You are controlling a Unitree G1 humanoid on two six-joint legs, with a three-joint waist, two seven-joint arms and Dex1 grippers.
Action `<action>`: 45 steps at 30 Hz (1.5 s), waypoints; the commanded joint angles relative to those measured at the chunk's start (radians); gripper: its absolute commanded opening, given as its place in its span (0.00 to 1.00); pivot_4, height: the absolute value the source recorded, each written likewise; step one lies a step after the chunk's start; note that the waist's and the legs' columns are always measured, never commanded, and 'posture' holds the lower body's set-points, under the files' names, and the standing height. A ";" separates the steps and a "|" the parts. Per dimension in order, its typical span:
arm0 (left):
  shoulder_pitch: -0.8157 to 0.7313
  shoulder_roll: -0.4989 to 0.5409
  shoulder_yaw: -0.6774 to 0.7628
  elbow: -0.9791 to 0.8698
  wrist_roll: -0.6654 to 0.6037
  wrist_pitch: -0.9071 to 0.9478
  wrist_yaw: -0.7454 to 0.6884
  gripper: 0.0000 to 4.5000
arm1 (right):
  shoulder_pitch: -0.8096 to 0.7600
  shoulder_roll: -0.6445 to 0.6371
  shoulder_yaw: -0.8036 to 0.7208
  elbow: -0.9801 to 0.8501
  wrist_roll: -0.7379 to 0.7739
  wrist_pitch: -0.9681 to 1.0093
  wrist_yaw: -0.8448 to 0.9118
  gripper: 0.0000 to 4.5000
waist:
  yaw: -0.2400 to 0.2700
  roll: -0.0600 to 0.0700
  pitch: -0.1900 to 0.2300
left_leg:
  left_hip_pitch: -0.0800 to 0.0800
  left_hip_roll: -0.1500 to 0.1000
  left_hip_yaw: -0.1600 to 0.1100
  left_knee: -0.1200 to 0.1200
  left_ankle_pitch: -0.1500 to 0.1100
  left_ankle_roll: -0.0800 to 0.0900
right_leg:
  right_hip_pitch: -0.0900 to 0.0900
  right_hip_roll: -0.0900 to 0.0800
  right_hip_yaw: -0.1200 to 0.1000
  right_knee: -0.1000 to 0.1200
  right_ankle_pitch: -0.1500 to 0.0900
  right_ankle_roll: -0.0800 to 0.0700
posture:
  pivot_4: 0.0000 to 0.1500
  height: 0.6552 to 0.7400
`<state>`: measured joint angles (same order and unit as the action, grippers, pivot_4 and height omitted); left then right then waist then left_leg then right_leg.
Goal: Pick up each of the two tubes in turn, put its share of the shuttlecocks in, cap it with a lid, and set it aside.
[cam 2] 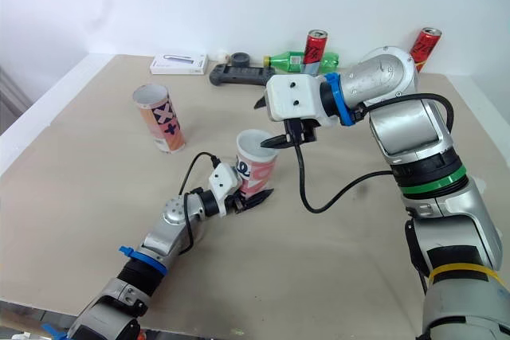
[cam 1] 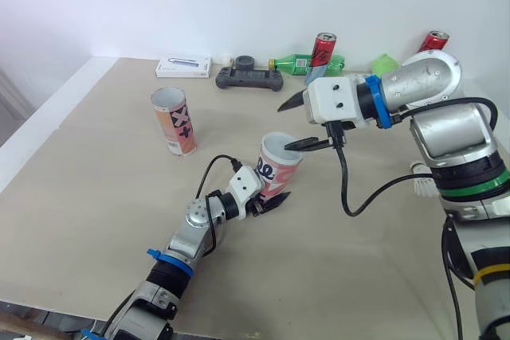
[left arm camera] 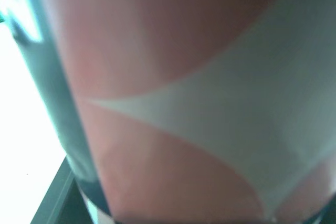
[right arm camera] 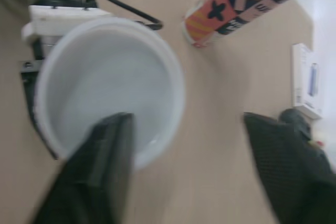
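A pink and white tube (cam 1: 279, 166) stands a little tilted at mid table, its mouth open and its white inside (right arm camera: 105, 87) looking empty. My left gripper (cam 1: 269, 196) is shut on its lower part, and the tube's wall (left arm camera: 184, 103) is close up in the left wrist view. My right gripper (cam 1: 297, 125) hovers open just above the tube's rim, one finger over the mouth and nothing between the fingers. A second, orange tube with black crosses (cam 1: 174, 120) stands upright at the left. A white shuttlecock (cam 1: 421, 184) lies by my right arm.
Along the back edge lie a white box (cam 1: 183, 67), a black controller (cam 1: 249, 79) with a grey round cap (cam 1: 245, 61) behind it, a green bottle (cam 1: 307, 62), two red cans (cam 1: 321, 53) (cam 1: 434, 41) and a green object (cam 1: 386, 64). The table's left edge runs diagonally.
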<state>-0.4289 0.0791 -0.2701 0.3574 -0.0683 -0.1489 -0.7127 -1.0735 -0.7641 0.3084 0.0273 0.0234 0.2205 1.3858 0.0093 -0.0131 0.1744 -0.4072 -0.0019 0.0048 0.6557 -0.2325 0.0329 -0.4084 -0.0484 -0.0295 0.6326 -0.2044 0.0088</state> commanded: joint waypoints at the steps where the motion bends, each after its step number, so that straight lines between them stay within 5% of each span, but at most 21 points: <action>1: 0.014 0.002 -0.002 -0.010 -0.002 0.007 -0.003 0.63 | -0.027 0.004 -0.010 0.026 -0.003 0.016 0.004 0.99 | 0.000 0.000 0.000 | 0.000 0.000 0.000 0.000 0.000 0.000 | 0.000 0.000 0.000 0.000 0.000 0.000 | 1.00 0.99; 4: 0.014 0.002 -0.003 -0.011 -0.002 0.008 -0.003 0.63 | -0.047 0.014 -0.037 0.014 0.051 0.079 0.024 0.99 | 0.000 0.000 0.000 | 0.000 0.000 0.000 0.000 0.000 0.000 | 0.000 0.000 0.000 0.000 0.000 0.000 | 1.00 0.99; 7: 0.014 0.003 -0.003 -0.011 -0.003 0.008 -0.003 0.63 | -0.049 0.018 -0.051 -0.020 0.109 0.144 0.049 0.81 | 0.000 0.000 0.000 | 0.000 0.000 0.000 0.000 0.000 0.000 | -0.001 0.000 0.000 0.000 0.000 0.000 | 1.00 0.99; 14: 0.016 0.003 -0.006 -0.014 -0.005 0.010 -0.002 0.63 | 0.026 0.008 -0.022 -0.115 0.160 0.232 0.058 0.16 | 0.000 0.000 0.000 | -0.001 0.000 -0.001 -0.001 0.000 0.000 | -0.001 -0.001 -0.002 0.000 0.000 -0.001 | 1.00 0.99; 17: 0.017 0.004 -0.007 -0.012 -0.005 0.009 -0.003 0.63 | 0.042 0.019 -0.008 -0.114 0.149 0.233 0.047 0.01 | 0.000 0.000 0.000 | -0.001 0.000 -0.001 -0.001 0.000 0.000 | -0.001 -0.001 -0.002 0.000 0.000 -0.001 | 1.00 0.99; 45: 0.026 -0.004 -0.010 -0.022 -0.001 0.013 0.005 0.63 | 0.177 -0.014 0.149 -0.069 -0.071 0.043 0.074 0.01 | -0.001 0.000 -0.009 | 0.002 0.000 -0.002 -0.001 0.000 0.000 | 0.003 -0.001 -0.004 0.000 -0.002 -0.002 | 1.00 0.99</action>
<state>-0.4174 0.0743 -0.2739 0.3542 -0.0665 -0.1326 -0.6975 -0.9686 -0.7570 0.3505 -0.0657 0.0108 0.2597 1.4120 0.0087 -0.0133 0.1649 -0.4049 -0.0016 0.0023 0.6547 -0.2326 0.0329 -0.4058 -0.0490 -0.0332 0.6324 -0.2060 0.0070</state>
